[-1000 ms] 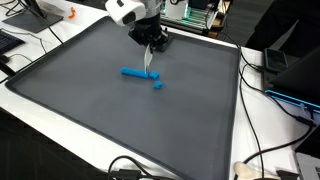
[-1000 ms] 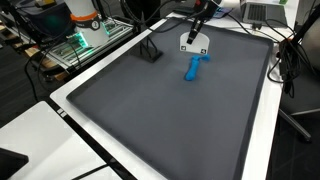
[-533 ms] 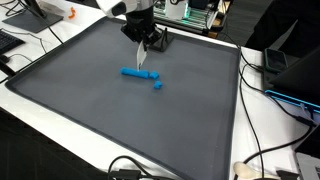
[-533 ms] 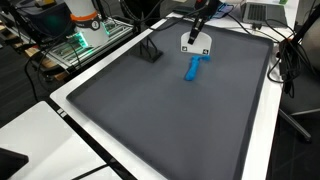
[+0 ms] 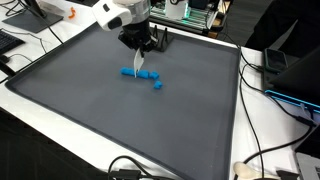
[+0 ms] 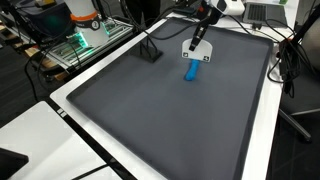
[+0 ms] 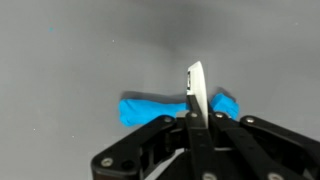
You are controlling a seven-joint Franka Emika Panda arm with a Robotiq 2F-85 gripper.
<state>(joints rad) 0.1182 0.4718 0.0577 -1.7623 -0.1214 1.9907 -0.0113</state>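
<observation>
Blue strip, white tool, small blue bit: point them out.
blue strip (image 7: 150, 108): wrist view, its left half.
white tool (image 7: 197, 88): wrist view, middle of its flat face.
small blue bit (image 5: 158, 85): in an exterior view, its middle.

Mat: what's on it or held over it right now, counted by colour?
Blue: 3, a long roll and two small lumps
White: 1, a white blade gripped in the claw
Total: 4

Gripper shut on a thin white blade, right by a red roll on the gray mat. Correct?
Wrong colour: the roll is blue, not red, as the wrist view shows. The rest is right: gripper shut on the thin white blade, right by the roll on the gray mat.
</observation>
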